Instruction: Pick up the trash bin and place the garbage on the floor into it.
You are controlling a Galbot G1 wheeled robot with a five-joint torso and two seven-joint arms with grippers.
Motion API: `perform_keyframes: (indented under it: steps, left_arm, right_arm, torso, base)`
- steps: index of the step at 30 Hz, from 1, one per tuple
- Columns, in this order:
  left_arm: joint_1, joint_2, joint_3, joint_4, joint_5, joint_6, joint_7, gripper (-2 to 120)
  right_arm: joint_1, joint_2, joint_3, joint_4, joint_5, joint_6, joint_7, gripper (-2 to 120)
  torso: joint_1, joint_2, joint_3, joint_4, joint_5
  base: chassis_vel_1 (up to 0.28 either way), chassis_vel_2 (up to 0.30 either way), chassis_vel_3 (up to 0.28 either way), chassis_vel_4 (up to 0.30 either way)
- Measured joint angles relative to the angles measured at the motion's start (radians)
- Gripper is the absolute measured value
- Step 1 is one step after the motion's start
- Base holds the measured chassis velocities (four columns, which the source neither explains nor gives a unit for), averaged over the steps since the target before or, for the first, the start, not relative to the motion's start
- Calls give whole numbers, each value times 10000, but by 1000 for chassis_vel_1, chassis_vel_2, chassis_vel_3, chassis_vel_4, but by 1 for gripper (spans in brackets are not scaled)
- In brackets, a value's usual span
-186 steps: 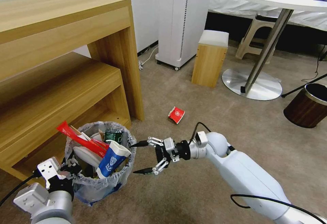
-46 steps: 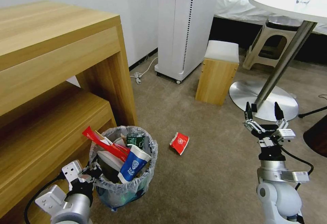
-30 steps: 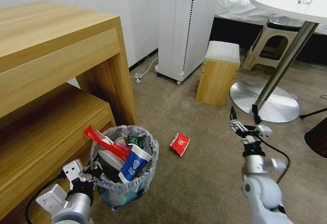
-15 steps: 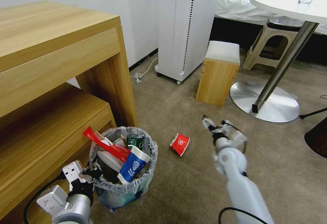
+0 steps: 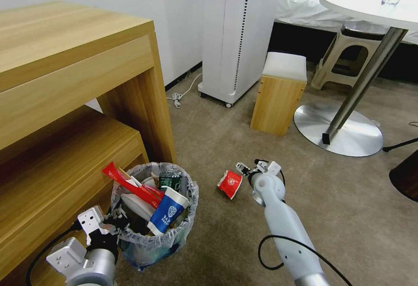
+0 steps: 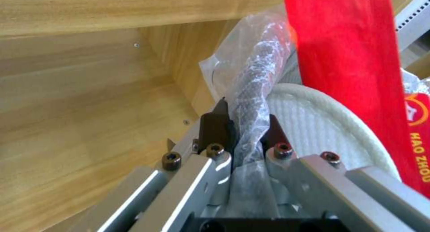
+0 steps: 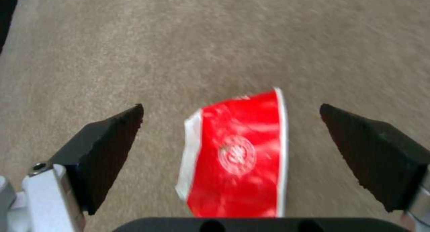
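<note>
On the floor [image 5: 226, 238] beside the trash bin [image 5: 152, 216], a red cup [image 7: 237, 158] lies between the right gripper's [image 7: 233, 151] wide-spread fingers; the left gripper [image 6: 244, 124] pinches the bin's bagged rim.

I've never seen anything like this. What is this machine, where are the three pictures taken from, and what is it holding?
It is a wheeled robot with two arms. The wide picture comes from a camera on its head, looking down at the carpet. The other two come from cameras on each wrist. The left end effector is clamped on the rim of the trash bin, pinching its crinkly plastic bag; inside are a blue cup, a red wrapper and a white slipper. The right end effector is open, its two dark fingers either side of a crushed red cup lying on the carpet, not gripping it.
</note>
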Motion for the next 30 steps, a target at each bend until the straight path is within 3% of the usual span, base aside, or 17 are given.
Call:
perform_keyframes:
  steps: [6,15,30]
  left_arm:
    - [-36,-4,-35,0,38,-13,6,3]
    - [-8,95,-175,0,-29,-48,1,3]
    - [148,-18,41,0,189,-107,-6,3]
  right_arm:
    - [774,356,-476,-1133,-377,-216,-394,100]
    - [1108,1087,-500,-1898,-905,-621,-486,100]
    - [1168,1108,9,-2594,-1752,-958,-755,100]
  torso:
    - [0,0,-1,1,-1]
    - [0,0,-1,2,-1]
    - [0,1,-2,0,1]
  base:
    - [0,0,0,0]
    - [0,0,0,0]
    - [0,0,0,0]
